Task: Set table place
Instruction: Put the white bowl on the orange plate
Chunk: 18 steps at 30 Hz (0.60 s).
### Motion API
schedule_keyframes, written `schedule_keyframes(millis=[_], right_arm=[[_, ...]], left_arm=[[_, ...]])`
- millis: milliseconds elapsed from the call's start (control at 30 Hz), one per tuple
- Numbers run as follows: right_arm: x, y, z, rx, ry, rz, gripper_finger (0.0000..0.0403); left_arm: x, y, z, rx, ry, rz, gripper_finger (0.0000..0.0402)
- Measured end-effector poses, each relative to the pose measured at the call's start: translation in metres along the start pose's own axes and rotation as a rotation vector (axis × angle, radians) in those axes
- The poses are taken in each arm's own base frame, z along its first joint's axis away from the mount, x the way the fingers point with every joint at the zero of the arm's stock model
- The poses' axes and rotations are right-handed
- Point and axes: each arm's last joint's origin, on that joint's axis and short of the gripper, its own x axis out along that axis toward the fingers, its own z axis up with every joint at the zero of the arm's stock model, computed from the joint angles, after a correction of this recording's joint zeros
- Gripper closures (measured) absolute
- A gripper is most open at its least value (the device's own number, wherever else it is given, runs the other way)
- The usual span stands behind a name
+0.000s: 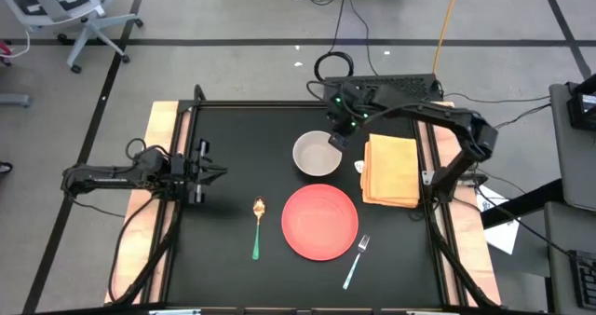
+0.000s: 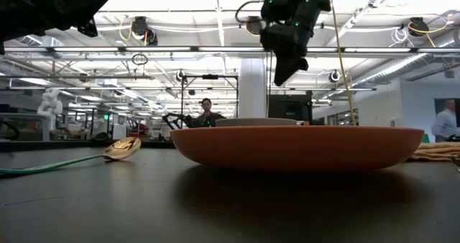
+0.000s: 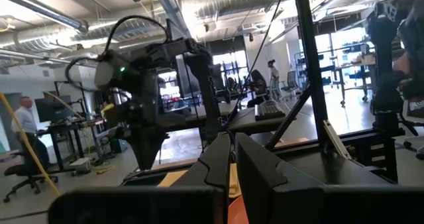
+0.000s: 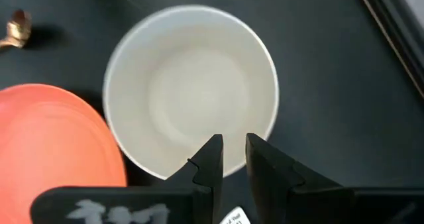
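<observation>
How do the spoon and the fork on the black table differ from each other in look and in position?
The spoon with gold bowl and green handle lies left of the round red plate; the silver fork with pale teal handle lies at the plate's lower right.
The spoon lies nearly straight up and down in the high view; the fork lies slanted.
The spoon's handle is darker green.
Both lie flat on the table, heads pointing away from the near edge.

Nothing here can be read with any certainty. Just behind my right fingers, on the dark block of my own wrist, sit some pale blurred marks that look like print, but I cannot make out a single letter. Beside them a small white tag carries tiny dark characters, also too small to tell. Nothing else on the tabletop bears writing I can see.
</observation>
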Motion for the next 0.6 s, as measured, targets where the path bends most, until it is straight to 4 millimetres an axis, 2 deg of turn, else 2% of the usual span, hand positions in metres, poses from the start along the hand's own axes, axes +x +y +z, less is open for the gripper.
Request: schedule_keyframes(millis=[400, 600], right_arm=[[0.035, -0.025, 0.003, 0.1, 0.137, -0.108, 0.0344], [0.038, -0.024, 0.005, 0.096, 0.124, -0.106, 0.0344]], left_arm=[[0.0, 0.0, 0.0, 0.0, 0.0, 0.0, 0.0371], [0.0, 0.0, 0.0, -0.002, 0.0, 0.0, 0.0371]])
